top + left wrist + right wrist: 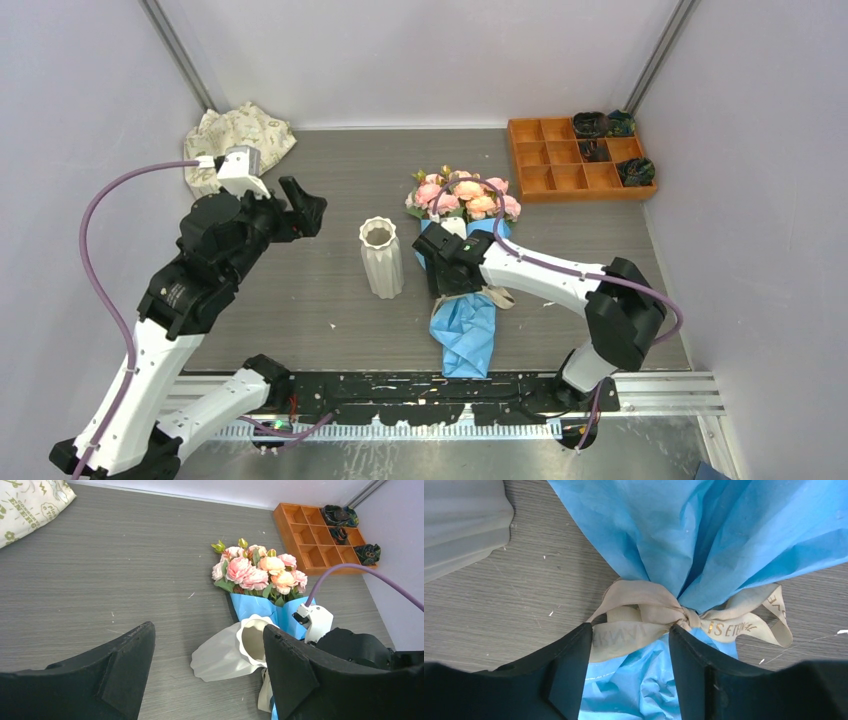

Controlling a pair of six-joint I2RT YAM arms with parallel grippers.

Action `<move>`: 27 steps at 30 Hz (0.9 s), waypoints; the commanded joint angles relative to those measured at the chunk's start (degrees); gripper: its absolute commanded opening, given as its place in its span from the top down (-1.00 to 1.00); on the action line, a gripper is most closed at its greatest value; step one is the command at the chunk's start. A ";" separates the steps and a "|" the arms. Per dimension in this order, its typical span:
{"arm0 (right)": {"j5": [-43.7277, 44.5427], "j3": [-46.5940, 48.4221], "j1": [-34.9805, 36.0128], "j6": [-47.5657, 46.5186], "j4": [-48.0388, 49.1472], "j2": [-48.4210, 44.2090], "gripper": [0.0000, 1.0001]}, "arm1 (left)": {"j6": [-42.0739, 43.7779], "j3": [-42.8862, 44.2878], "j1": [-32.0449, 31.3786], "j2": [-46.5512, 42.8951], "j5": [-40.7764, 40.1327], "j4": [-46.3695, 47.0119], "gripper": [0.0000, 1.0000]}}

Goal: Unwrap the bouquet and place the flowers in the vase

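Two claws: my right claw [629, 630] hangs spread over the bow with one loop lying between the fingers, nothing pinched; my left claw [207, 630] gapes empty.
Bouquet [462, 330]: pink and peach artificial roses [465, 195] in crumpled blue paper [704, 530].
Position: flat at mid-tabletop, blooms toward the far edge, just beside the upright white ribbed ceramic vase [381, 258].
Ribbon [644, 605]: beige, gold lettering, knotted at the waist.
Handling: light and soft, I judge; the paper tears easily and the ribbon is slick. Best hold is a loose tail.
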 commanded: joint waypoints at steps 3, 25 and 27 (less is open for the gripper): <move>1.65 2.71 0.32 0.17 2.31 1.51 0.01 | -0.23 -0.48 -0.19 -0.78 -0.69 1.61 -0.58; 9.27 8.50 0.29 0.96 -4.18 -10.43 0.99 | 1.22 -0.49 -0.18 -6.73 10.67 4.05 -0.55; 10.57 9.19 0.32 0.70 -5.27 -11.67 0.98 | 0.67 -0.53 -0.18 -7.32 13.12 5.06 -0.54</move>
